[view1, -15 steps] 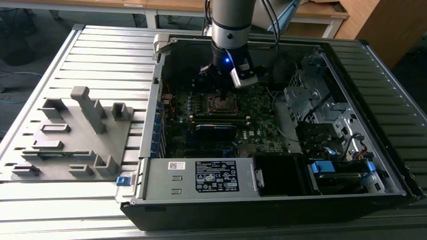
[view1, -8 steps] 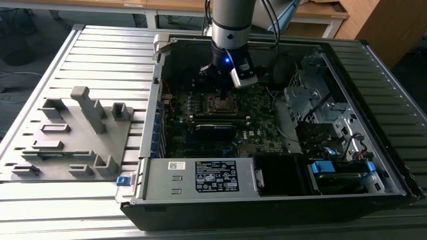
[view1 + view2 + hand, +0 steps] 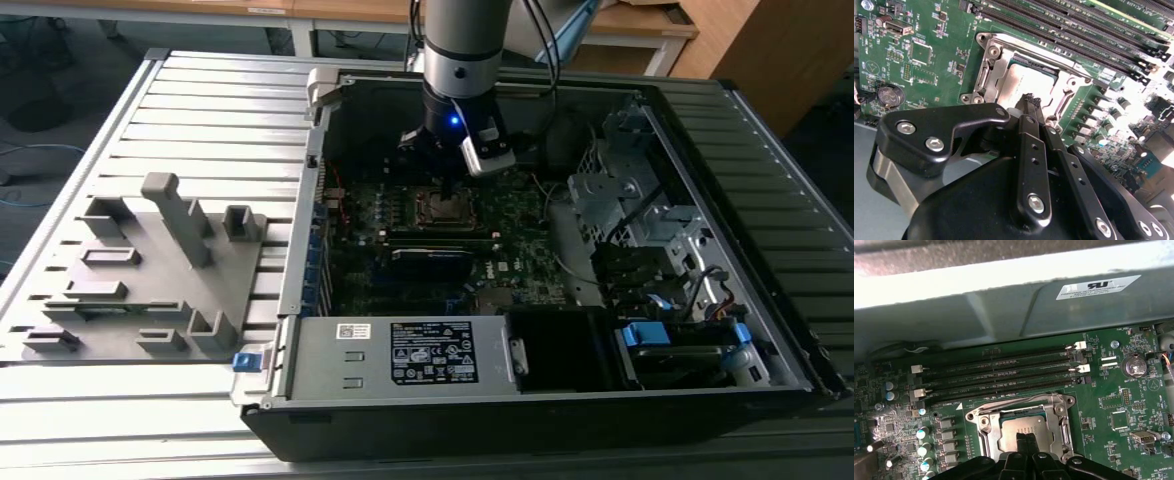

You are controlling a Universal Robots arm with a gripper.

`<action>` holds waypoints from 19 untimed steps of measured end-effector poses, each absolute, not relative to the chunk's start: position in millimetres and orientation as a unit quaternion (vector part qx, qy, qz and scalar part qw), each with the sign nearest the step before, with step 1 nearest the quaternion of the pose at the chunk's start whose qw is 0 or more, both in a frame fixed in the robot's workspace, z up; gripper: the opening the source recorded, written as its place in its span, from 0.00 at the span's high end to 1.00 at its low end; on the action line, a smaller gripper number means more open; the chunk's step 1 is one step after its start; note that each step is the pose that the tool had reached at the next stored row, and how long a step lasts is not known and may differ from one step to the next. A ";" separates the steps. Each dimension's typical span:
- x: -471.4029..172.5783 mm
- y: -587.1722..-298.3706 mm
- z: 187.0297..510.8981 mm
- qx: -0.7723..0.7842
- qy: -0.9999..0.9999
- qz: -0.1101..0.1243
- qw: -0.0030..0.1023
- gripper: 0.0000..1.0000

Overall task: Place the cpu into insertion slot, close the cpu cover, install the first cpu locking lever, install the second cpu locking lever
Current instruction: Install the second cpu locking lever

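The cpu [image 3: 1016, 426], a dull silver square, lies in the insertion slot [image 3: 445, 207] on the green motherboard inside the open computer case. The cpu cover [image 3: 1053, 409], a silvery frame with a square window, lies flat around the chip; it is also seen in the second wrist view [image 3: 990, 70]. My gripper [image 3: 1024, 437] hangs straight over the chip with its two black fingers pressed together and nothing between them. In the second wrist view the fingertips [image 3: 1029, 101] stand just over the edge of the cpu [image 3: 1021, 82]. I cannot tell whether they touch it.
Long black memory slots [image 3: 999, 375] run beside the socket, toward the case wall [image 3: 1004, 300]. A coin battery [image 3: 1134, 366] and capacitors [image 3: 924, 435] sit nearby. A power supply [image 3: 400, 355] and drive bays [image 3: 641, 210] crowd the case. A grey fixture [image 3: 134, 270] stands on the exterior view's left.
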State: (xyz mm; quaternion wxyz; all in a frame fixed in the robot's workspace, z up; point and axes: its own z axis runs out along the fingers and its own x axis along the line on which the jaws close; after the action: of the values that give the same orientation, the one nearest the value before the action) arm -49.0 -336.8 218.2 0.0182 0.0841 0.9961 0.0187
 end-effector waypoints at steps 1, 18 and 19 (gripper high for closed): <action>-49.0 -336.8 218.6 0.084 0.996 0.019 0.018 0.89; -49.0 -336.7 233.5 0.084 0.996 0.019 0.018 0.89; -49.0 -336.7 233.5 0.084 0.996 0.019 0.018 0.89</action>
State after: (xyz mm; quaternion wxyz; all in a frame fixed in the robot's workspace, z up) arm -49.0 -336.7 233.5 0.0184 0.0841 0.9961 0.0189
